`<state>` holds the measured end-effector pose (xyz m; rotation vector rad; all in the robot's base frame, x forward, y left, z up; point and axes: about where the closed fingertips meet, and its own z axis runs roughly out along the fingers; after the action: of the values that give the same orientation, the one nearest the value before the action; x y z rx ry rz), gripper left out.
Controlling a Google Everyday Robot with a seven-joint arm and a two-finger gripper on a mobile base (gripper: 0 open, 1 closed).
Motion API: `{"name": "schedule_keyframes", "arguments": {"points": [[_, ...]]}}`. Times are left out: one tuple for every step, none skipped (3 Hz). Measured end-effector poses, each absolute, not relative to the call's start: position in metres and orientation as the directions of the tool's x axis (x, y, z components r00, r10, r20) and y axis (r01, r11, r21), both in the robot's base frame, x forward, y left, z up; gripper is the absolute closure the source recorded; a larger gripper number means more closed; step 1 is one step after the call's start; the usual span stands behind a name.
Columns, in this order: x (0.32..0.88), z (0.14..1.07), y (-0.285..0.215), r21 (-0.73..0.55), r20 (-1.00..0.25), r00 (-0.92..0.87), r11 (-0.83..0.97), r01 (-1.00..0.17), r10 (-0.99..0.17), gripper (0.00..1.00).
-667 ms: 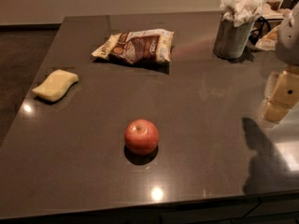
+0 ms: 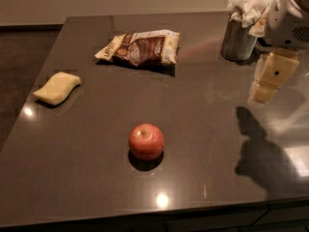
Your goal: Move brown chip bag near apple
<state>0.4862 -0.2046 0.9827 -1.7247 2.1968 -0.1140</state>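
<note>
1. Cream gripper [image 2: 264, 92] is hanging above the right side of the dark table [image 2: 87, 178], well apart from both task things; how far it is standing open, I cannot tell.
2. Nearest, the apple [image 2: 146, 141] is sitting alone around the table's front middle.
3. Further back, a pale-yellow sponge [image 2: 57, 87] is lying by the left edge.
4. Beyond, the brown chip bag [image 2: 139, 47] is lying flat, well apart from the apple; a metal cup [image 2: 237, 40] stuffed with crumpled white paper is standing far right.
</note>
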Motion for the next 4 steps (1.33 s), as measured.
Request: {"name": "schedule_keyframes", "arguments": {"points": [[0.532, 0.975, -0.183, -0.284, -0.238, -0.186, 0.252, -0.925, -0.953, 0.0], [0.574, 0.961, -0.16, -0.294, -0.273, -0.184, 0.264, -0.919, -0.944, 0.0], [0.612, 0.949, -0.135, -0.298, -0.311, -0.185, 0.281, -0.913, -0.932, 0.0], [0.655, 0.939, -0.111, -0.294, -0.355, -0.194, 0.307, -0.905, -0.914, 0.0]]}}
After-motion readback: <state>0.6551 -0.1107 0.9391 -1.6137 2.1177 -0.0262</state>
